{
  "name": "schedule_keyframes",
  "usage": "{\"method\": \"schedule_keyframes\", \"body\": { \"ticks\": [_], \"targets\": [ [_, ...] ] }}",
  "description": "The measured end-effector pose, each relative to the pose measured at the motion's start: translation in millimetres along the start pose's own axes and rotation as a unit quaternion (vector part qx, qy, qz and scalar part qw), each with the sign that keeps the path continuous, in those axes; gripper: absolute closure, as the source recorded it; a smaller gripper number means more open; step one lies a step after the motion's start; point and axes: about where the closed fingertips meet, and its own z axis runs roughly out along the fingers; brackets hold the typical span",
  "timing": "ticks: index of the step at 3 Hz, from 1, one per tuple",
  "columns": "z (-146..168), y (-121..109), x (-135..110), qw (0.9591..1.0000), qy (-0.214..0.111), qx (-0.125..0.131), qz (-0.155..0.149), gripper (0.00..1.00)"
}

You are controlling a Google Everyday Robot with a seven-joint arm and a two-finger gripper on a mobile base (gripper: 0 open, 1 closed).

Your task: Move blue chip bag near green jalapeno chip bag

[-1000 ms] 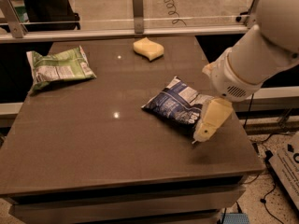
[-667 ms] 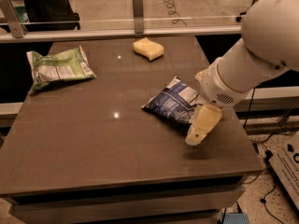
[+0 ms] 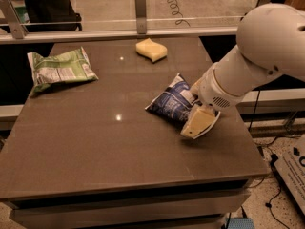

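Low over the right side of the table, the gripper is hanging at the end of the white arm, and it is partly open and closing. Between the gripper's fingers, the blue chip bag is lying, seemingly touching them. Well apart from the gripper, across the table toward the far left corner, the green jalapeno chip bag is lying. Beyond the gripper, near the back edge, a pale yellow sponge is sitting.
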Motion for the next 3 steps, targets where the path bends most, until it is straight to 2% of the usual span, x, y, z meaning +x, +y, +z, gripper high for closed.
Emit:
{"method": "schedule_keyframes", "body": {
  "ticks": [1, 2, 3],
  "targets": [
    [0, -8, -7, 1.0, -0.007, 0.002, 0.0, 0.62],
    [-6, -23, -32, 0.9996, -0.023, 0.01, -0.017, 0.85],
    [-17, -46, -80, 0.9973, -0.056, 0.02, -0.043, 1.0]
  ]
}}
